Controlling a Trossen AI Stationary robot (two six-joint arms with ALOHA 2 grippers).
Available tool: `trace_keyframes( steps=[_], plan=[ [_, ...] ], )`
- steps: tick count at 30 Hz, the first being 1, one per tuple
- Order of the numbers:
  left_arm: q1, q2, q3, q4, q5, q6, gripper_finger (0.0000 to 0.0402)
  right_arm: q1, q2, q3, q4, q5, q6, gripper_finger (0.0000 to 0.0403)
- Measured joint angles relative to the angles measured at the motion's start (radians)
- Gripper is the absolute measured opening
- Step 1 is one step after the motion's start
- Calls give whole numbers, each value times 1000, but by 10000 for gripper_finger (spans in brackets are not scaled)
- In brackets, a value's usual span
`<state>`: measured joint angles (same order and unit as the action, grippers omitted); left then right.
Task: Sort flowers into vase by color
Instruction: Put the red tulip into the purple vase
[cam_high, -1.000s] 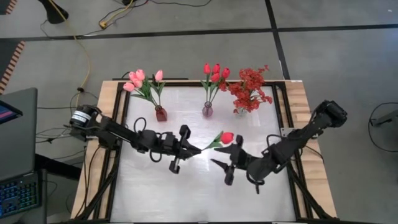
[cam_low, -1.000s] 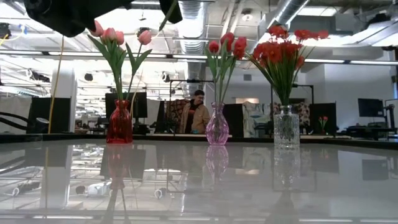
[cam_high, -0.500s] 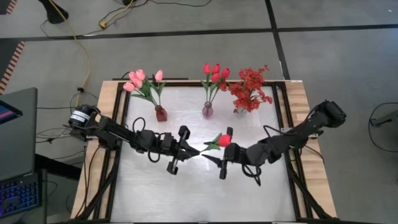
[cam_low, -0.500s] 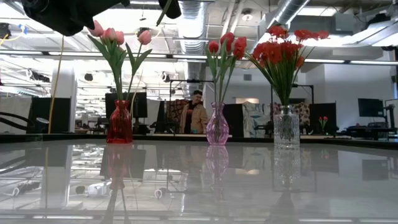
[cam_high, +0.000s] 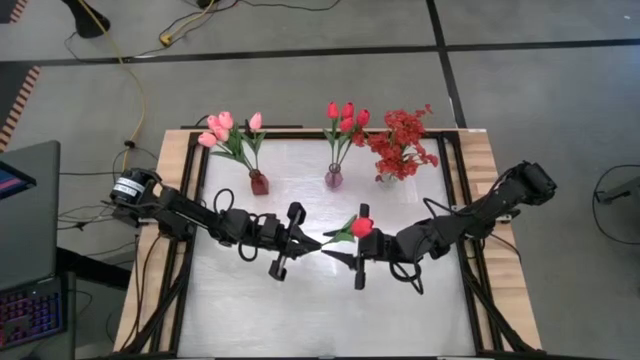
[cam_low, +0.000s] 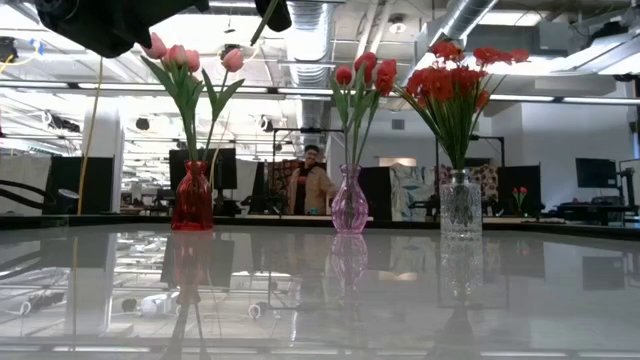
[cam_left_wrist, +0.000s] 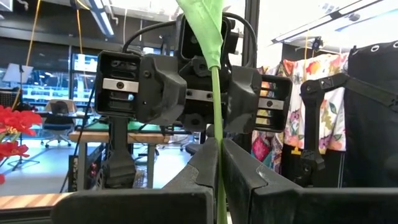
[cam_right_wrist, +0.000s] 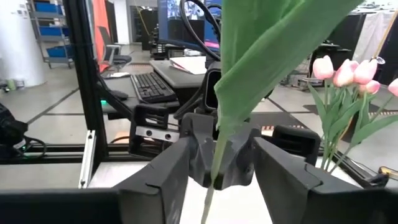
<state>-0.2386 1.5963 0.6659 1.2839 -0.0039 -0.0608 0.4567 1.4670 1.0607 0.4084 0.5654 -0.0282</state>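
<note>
Red tulip mid-table, held between two grippers.

The left gripper (cam_high: 312, 242) is clamped on the thin green stem of the red fabric tulip (cam_high: 362, 227); the right gripper (cam_high: 340, 256) has its jaws spread around the stem, contact unclear; the stem's end is hidden.

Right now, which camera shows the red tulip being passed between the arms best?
The high view: the whole red tulip shows, bloom and stem, between both arms. Both wrist views show only its green stem and leaf; the low view shows a sliver of stem.
</note>
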Motion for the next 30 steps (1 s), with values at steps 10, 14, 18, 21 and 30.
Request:
trace_keyframes(
  steps=[10,14,18,21,30],
  plan=[
    [1,0,0,0,-10,-1,0,-14,0,0,0,8,0,45],
    [1,0,0,-17,-33,1,0,-14,0,0,-10,34,12,20],
    [5,0,0,-78,-86,36,20,-21,-1,14,-99,90,74,23],
    [14,-23,0,-163,-112,49,53,-36,-1,48,-216,113,129,21],
    [26,-263,1,-772,-400,21,143,-131,-3,61,-319,279,152,22]
  ],
)
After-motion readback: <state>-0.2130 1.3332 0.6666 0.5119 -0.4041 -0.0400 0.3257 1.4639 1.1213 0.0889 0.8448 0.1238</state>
